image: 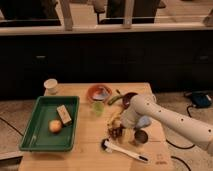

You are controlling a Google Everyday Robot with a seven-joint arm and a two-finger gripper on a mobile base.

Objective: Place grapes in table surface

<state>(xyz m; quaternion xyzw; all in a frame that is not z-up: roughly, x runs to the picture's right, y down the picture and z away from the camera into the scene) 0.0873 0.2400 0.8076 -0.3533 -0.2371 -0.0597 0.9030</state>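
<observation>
The grapes are a small dark reddish bunch at the tip of my gripper, low over the table surface, a light tan wooden top. I cannot tell whether the bunch rests on the wood. My white arm reaches in from the right and bends down to the gripper near the table's middle front. A yellowish piece shows right at the gripper's upper side. The small metal cup stands just right of the grapes.
A green tray at the left holds an orange fruit and a tan block. Behind are a white cup, orange bowl, green cup, banana and dark bowl. A white-handled brush lies in front.
</observation>
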